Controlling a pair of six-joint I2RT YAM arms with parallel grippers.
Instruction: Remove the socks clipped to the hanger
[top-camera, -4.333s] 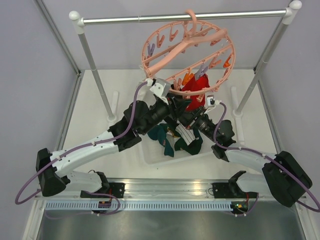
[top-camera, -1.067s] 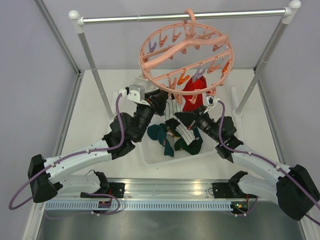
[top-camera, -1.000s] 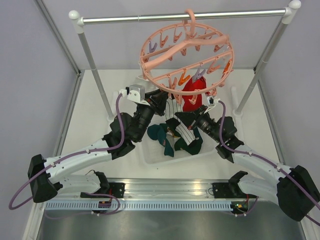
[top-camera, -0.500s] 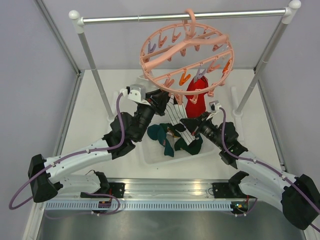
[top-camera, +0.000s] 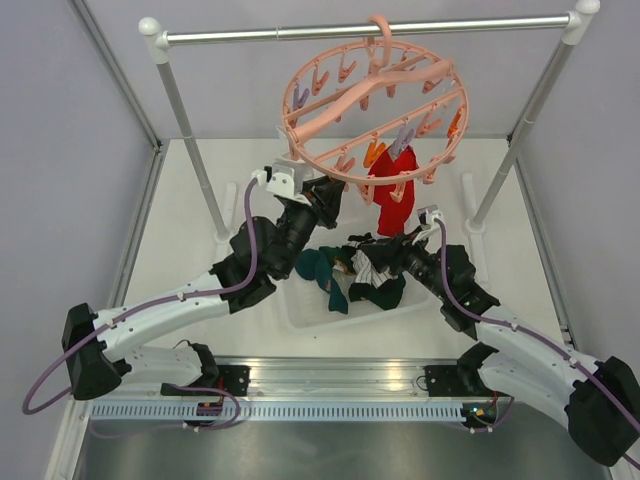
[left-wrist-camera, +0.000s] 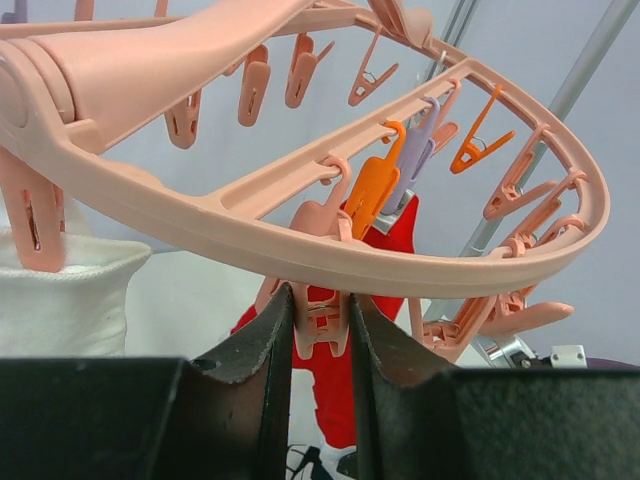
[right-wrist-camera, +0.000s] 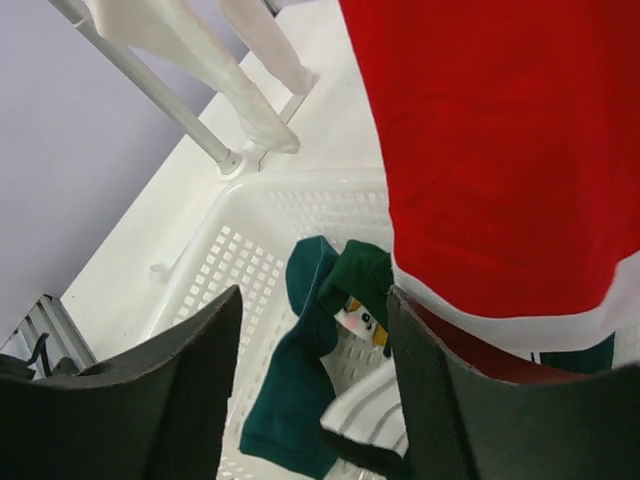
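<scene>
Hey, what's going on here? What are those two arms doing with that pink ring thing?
Two robot arms are taking socks off a round pink hanger that hangs from a metal rail. The left claw is pinching one pink clip on the ring, close to a red sock that is still hanging. The right claw is open and low over a white tray, where teal socks and a striped sock already lie.

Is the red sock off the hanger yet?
No, the red sock hangs clipped under the ring of the hanger.
</scene>
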